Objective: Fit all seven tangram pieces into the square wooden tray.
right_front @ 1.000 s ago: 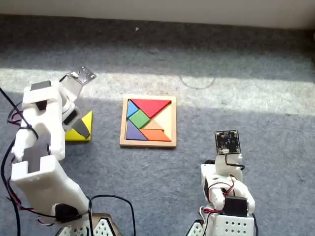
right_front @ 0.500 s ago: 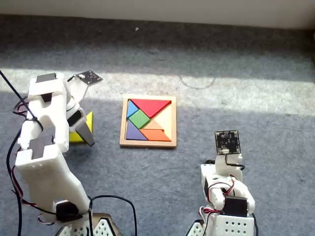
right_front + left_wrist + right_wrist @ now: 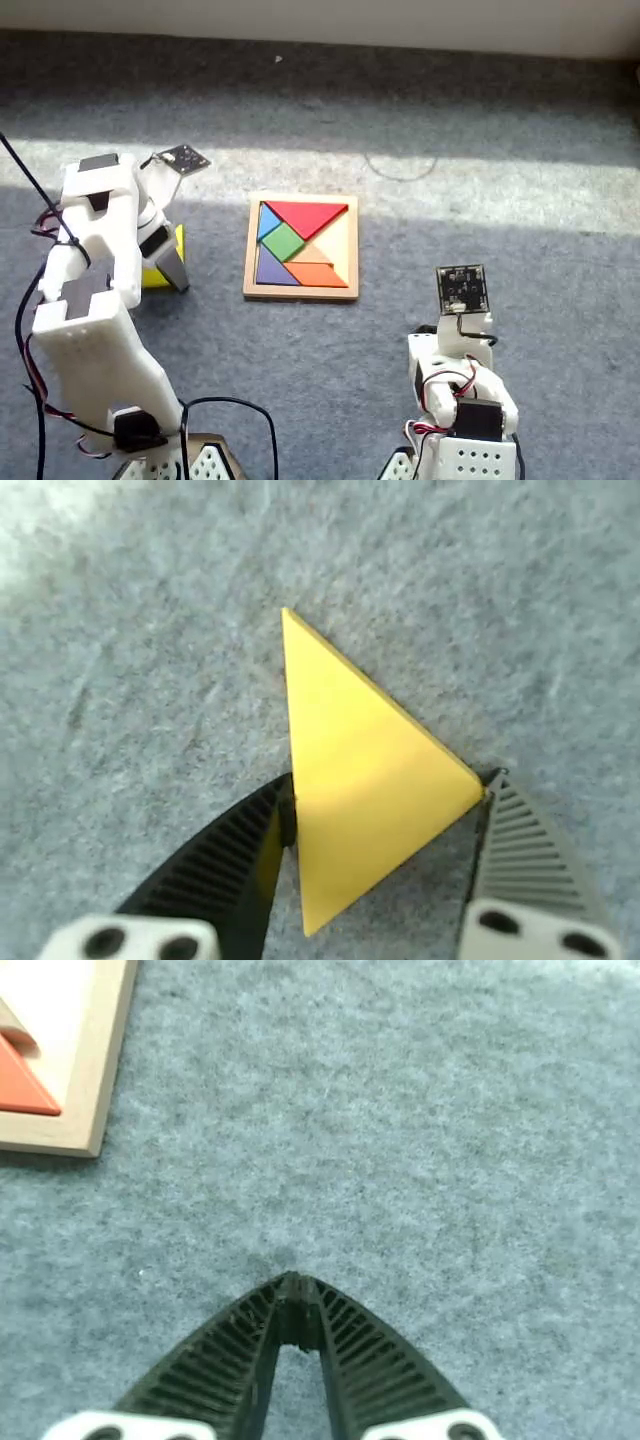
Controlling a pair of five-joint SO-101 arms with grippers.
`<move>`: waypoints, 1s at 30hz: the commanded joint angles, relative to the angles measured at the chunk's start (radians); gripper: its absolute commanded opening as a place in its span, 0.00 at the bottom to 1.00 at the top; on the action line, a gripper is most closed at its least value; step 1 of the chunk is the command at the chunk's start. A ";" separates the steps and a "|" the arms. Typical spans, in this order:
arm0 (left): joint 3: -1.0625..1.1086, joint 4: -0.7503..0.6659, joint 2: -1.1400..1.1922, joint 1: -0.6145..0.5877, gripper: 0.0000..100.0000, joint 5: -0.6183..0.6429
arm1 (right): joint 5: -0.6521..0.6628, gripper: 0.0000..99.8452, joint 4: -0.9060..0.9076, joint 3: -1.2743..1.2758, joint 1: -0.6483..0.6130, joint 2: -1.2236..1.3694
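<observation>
Nearest to us in the high view, the right arm [image 3: 460, 390] sits folded over its base. The right gripper [image 3: 297, 1295] hangs above bare grey carpet [image 3: 450, 1110] with its jaws closed tip to tip and nothing between them. Farther off in that wrist view we see a corner of the wooden tray [image 3: 100, 1080], with an orange piece [image 3: 20, 1085] lying inside it.

A little farther out, the left arm [image 3: 90, 260] leans over the yellow triangle [image 3: 340, 740]. This piece is outside the tray, apart from it on the left arm's side. The left gripper [image 3: 388, 785] has its jaws narrowed onto the piece: the black finger [image 3: 240, 860] presses one edge and the grey finger [image 3: 520, 840] meets the opposite corner (we cannot tell whether the triangle rests on the carpet or is raised off it).

In the tray, the orange piece is at the near edge, with a purple triangle [image 3: 270, 265] beside it. A green square [image 3: 284, 243] sits in the middle, a blue triangle [image 3: 267, 222] is at the far corner on the left arm's side, and a red triangle [image 3: 305, 215] runs along the far edge. Bare wood shows on the right arm's side.

Beyond the tray, a band of sunlight [image 3: 480, 180] crosses the carpet.
</observation>
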 commanded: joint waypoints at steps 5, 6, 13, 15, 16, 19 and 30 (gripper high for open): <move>0.007 0.054 -0.105 0.047 0.16 0.003 | -0.002 0.01 0.002 0.030 0.013 -0.016; 0.007 0.078 -0.122 0.059 0.14 0.003 | -0.002 0.01 0.002 0.030 0.013 -0.016; 0.007 0.121 -0.182 0.110 0.13 0.086 | -0.002 0.01 0.002 0.030 0.013 -0.016; 0.005 0.126 -0.183 0.125 0.13 0.106 | -0.002 0.01 0.002 0.030 0.013 -0.016; 0.005 0.126 -0.183 0.133 0.13 0.107 | -0.002 0.01 0.002 0.030 0.013 -0.016; 0.005 0.140 -0.183 0.143 0.12 0.117 | -0.002 0.01 0.002 0.030 0.013 -0.016; 0.185 0.166 -0.421 0.269 0.05 0.172 | -0.002 0.01 0.002 0.030 0.013 -0.016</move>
